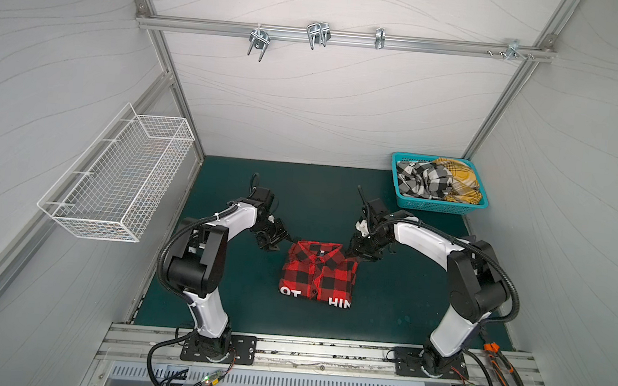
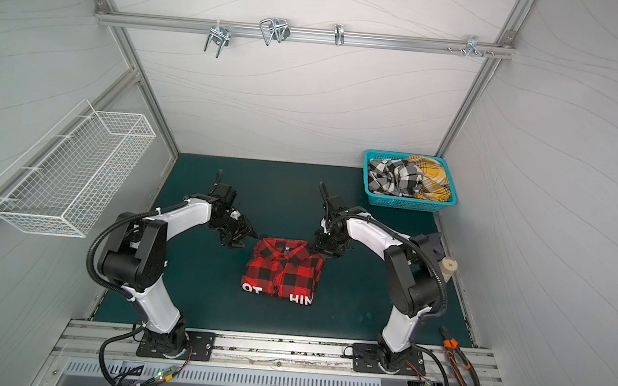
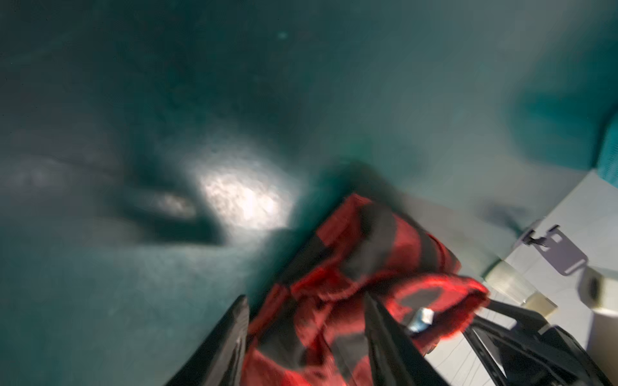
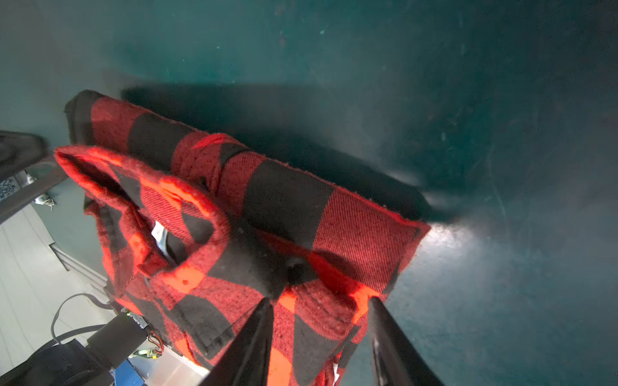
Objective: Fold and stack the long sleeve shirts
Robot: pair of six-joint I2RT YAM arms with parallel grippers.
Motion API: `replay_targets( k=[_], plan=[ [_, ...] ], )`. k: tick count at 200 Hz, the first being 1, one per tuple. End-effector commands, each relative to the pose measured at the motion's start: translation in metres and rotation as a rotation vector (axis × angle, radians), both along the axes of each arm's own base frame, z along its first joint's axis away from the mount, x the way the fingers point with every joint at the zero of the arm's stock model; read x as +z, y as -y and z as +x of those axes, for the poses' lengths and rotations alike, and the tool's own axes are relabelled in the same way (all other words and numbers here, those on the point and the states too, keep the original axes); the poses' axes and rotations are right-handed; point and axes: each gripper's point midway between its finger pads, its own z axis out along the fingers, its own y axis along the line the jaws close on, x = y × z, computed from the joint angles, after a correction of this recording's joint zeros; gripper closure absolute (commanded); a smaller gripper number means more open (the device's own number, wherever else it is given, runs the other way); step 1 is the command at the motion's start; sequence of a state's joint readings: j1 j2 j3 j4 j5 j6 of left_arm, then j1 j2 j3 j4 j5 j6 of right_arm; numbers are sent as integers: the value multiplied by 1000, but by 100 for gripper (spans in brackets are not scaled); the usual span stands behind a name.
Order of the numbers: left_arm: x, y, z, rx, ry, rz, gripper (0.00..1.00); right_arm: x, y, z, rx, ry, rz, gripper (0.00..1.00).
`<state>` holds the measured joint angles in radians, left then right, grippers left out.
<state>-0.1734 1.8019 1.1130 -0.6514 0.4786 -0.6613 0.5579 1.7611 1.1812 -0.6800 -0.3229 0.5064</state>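
Note:
A folded red-and-black check shirt lies mid-mat, collar away from the arm bases, white letters along its near edge. My left gripper hovers at its far left corner, jaws apart; the blurred left wrist view shows red cloth between the left gripper fingers. My right gripper is over the far right corner, jaws apart above the shirt, as the right gripper shows. A black-and-white shirt and a mustard shirt lie crumpled in the basket.
The teal plastic basket stands at the back right of the green mat. A white wire basket hangs on the left wall. Orange-handled pliers lie on the front rail at right. Metal hooks hang on the back rail.

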Motion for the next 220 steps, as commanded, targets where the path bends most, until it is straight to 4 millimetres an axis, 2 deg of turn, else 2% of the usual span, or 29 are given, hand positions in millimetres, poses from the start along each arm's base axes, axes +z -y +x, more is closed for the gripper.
replay_targets(
  k=[1, 19, 45, 104, 118, 159, 220],
  plan=[
    [-3, 0, 15, -12, 0, 28, 51, -10, -8, -8, 14, -37, 6, 55],
    [-9, -3, 17, -3, -6, 50, 51, -14, -10, -10, 21, -43, -5, 58],
    [-8, 1, 21, -4, 8, 22, 44, -15, -11, -10, 20, -42, -5, 59],
    [30, 15, 30, 25, 140, -101, 39, -17, -6, -10, 22, -35, -35, 69],
    [25, 15, 32, 15, 135, -88, 40, -19, -6, -10, 17, -38, -38, 71],
    [-3, 15, 31, 2, 54, -67, 55, -18, -6, -10, 11, -38, -36, 75],
    [-5, 30, 38, -3, 65, -118, 54, -18, -7, -8, 9, -36, -30, 77]
  ],
)
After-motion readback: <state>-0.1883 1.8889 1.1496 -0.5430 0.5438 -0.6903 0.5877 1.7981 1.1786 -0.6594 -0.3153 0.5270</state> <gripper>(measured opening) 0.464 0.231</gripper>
